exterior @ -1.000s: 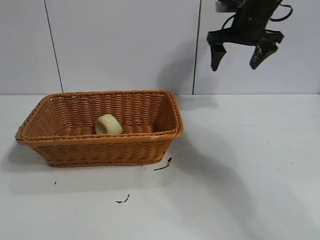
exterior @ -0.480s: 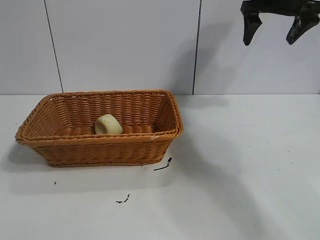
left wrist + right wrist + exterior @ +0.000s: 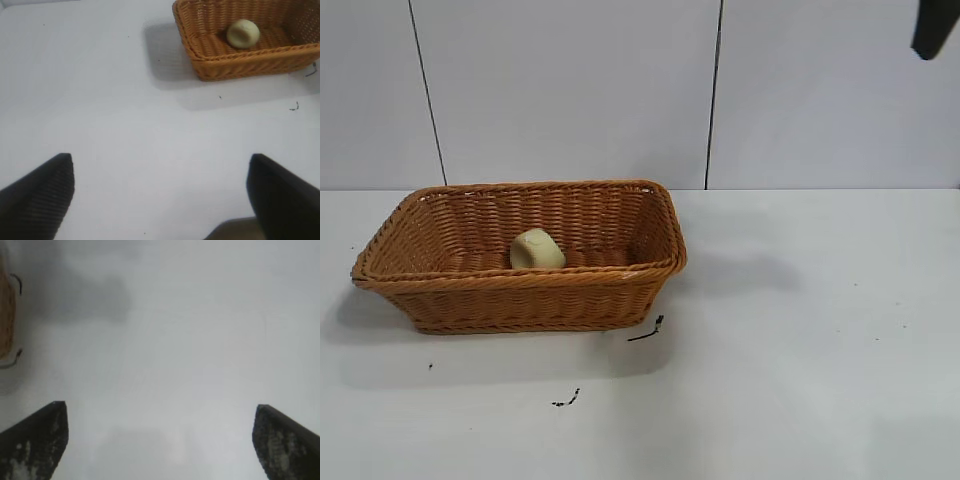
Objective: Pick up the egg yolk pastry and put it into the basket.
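Resting inside the basket (image 3: 650, 215), toward its 6 o'clock wall, the egg yolk pastry (image 3: 536, 249) looks delivered, both grippers' fingers spread wide and empty

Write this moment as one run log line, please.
egg yolk pastry: in basket | right tool: open, empty, raised at upper right | left tool: open, empty, apart from basket
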Available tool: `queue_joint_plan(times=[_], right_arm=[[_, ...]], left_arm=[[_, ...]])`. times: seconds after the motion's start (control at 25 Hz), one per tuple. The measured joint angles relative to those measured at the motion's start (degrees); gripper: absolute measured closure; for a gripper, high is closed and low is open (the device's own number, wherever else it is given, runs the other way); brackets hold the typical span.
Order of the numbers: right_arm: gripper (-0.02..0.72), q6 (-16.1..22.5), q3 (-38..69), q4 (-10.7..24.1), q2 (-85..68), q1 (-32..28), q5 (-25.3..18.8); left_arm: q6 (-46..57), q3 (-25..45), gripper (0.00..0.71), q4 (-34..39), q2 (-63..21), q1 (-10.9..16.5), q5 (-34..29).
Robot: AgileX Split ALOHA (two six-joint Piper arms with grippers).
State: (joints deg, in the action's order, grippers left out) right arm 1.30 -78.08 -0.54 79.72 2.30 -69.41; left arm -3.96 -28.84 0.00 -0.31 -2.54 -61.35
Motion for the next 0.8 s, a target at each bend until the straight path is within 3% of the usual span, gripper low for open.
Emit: queue_joint_plan(times=[0.24, 0.4, 0.68, 0.8], right_arm=[[0.010, -0.76, 20.71, 0.12, -22.38, 0.00, 0.39], [0.010, -1.30, 31.53, 0.12, -37.24, 0.00, 4.59], [0.010, -1.72, 46.40, 0.16, -59.50, 0.00, 10.96], [0.010, -1.92, 49.85, 0.22, -65.05, 0.00, 10.12]], left_arm=[[0.00, 0.00, 0.014, 0.00, 0.00, 0.00, 0.00], [0.00, 0.00, 0.014, 0.00, 0.00, 0.00, 0.00], [0.00, 0.00, 0.014, 0.00, 0.00, 0.00, 0.00], [0.00, 0.00, 0.014, 0.00, 0.00, 0.00, 0.00]])
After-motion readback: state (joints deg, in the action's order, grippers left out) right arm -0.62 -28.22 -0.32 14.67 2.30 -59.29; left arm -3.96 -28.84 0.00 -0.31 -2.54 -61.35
